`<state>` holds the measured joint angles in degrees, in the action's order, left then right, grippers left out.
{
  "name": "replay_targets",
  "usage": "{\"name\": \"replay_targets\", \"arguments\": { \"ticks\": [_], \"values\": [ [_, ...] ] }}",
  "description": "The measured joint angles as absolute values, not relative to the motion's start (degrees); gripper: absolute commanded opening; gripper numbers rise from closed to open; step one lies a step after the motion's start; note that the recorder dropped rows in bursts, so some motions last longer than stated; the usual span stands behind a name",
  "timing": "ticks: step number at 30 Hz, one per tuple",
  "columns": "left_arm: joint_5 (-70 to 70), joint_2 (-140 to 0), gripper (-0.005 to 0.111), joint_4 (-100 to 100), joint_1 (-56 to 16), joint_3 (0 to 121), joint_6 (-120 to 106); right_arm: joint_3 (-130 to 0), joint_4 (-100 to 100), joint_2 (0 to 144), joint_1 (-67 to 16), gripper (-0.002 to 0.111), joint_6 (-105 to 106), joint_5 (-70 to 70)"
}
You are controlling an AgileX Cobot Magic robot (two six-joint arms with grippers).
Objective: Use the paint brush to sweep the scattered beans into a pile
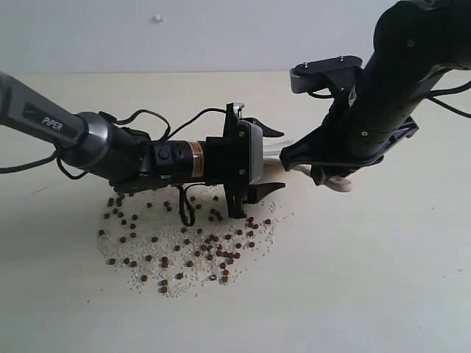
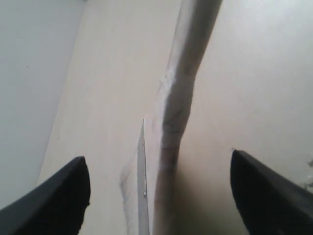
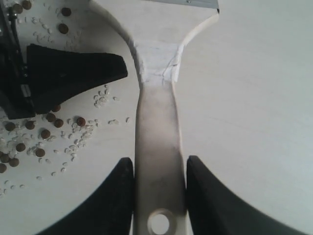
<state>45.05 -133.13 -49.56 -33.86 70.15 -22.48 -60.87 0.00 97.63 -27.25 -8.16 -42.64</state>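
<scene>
Right fingers are pinching the brush at the narrow tail of the handle, right by the hanging hole. Left fingers are spread wide, one either side of the brush's broad shoulder, not touching it.

Brush is mid-counter between the two arms, at the far right edge of the beans. Bristles are hidden behind the left arm, so can't tell if they touch down. Beans lie loose in a wide patch near-left of centre, mixed with pale grit. No pile yet.

Handling guess:
- **Brush:** light, with a stiff, smooth wood handle whose flat faces grip well. Bristles are soft and will splay if pressed.
- **Hold:** the tail grip makes a long lever, so the head may twist under sweep drag. A hold nearer the ferrule looks steadier.
- **Beans:** round, so they'll roll and skip. Slow, light strokes.
</scene>
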Motion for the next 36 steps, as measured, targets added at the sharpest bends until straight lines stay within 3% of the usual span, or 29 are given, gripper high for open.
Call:
{"name": "replay_targets", "arguments": {
  "ticks": [3, 5, 13, 15, 18, 21, 29, 36],
  "values": [
    [45.00, -134.39, 0.070, -49.45, -34.52, 71.85, -22.48, -60.87, 0.00, 97.63, -27.25, 0.000, -8.16, -42.64],
    [44.63, -134.86, 0.062, -49.45, -35.18, 72.64, -22.48, -60.87, 0.00, 97.63, -27.25, 0.000, -8.16, -42.64],
    [42.23, -135.07, 0.009, -46.12, -36.66, 74.06, -22.22, -60.87, 0.00, 97.63, -27.25, 0.000, -8.16, -42.64],
    [41.42, -135.07, 0.000, -46.50, -36.66, 74.06, -21.61, -61.14, 0.00, 97.52, -27.25, 0.000, -8.16, -41.98],
    [41.41, -135.22, 0.000, -46.50, -36.77, 74.06, -20.16, -61.36, 0.00, 97.30, -27.25, 0.002, -8.03, -41.86],
    [41.33, -135.22, 0.000, -46.50, -36.87, 74.06, -19.92, -61.36, 0.00, 97.20, -27.25, 0.013, -7.46, -41.65],
    [41.45, -135.10, 0.000, -45.05, -37.32, 74.29, -19.99, -61.36, 0.00, 93.37, -27.25, 0.073, -6.06, -36.89],
    [41.45, -134.86, 0.000, -44.05, -37.60, 74.42, -19.73, -61.36, -5.30, 85.31, -27.25, 0.072, -5.51, -32.07]
  ]
}}
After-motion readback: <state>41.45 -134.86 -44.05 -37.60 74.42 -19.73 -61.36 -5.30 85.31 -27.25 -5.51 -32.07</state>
